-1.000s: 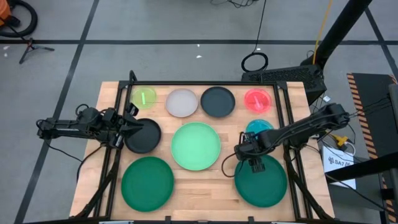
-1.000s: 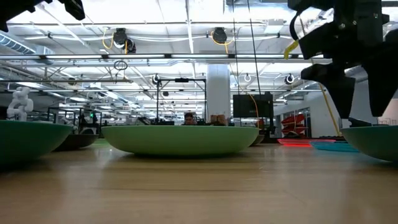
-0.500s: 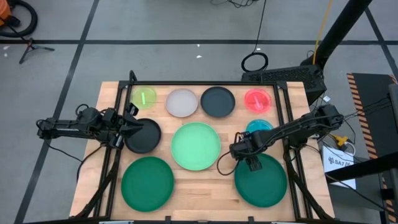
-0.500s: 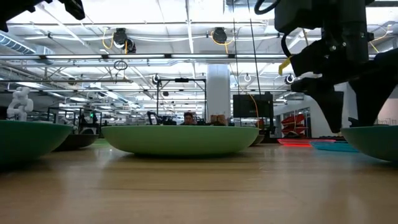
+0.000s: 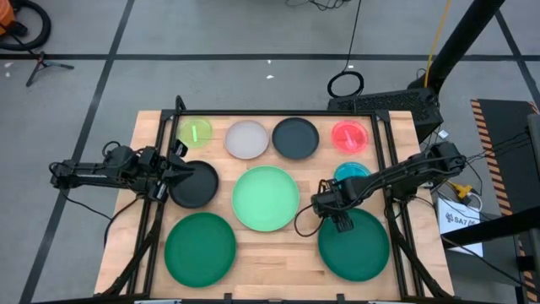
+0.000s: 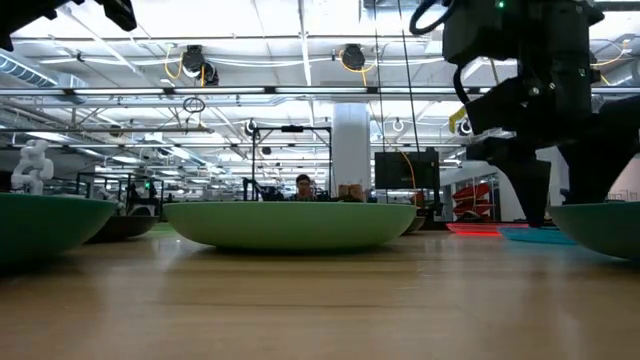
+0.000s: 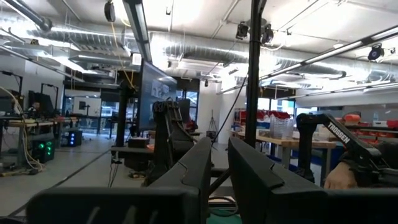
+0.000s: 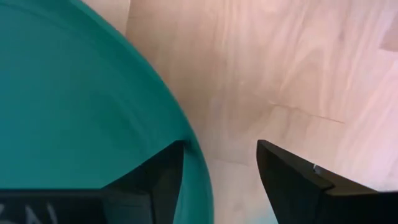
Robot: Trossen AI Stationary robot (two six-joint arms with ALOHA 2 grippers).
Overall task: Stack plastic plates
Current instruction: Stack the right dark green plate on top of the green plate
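Spread wide, the right gripper (image 5: 337,221) hangs over the far-left rim of the dark green plate on the right (image 5: 354,246), one finger inside the rim and the other outside over the bare wooden table (image 5: 295,245); I'd judge it is lined up that way so it can pinch the edge and lift. The right wrist view makes that straddle plain, the plate's curved edge (image 8: 186,143) running between the two dark fingers (image 8: 292,177), which the overhead picture cannot resolve. From the low view the same gripper (image 6: 555,205) shows its tips down at about rim height beside that plate (image 6: 600,225), though whether they touch I cannot tell. The left gripper (image 5: 173,173) is held well above the height of the black plate (image 5: 194,184), fingers narrowly apart. The rest lie singly, nothing stacked yet: mint plate (image 5: 266,198) in the middle, the other dark green plate (image 5: 200,247) near left, lime plate (image 5: 196,133), white plate (image 5: 247,138), dark grey plate (image 5: 296,137) and red plate (image 5: 349,136) along the far row, cyan plate (image 5: 353,171) just beyond the right arm.
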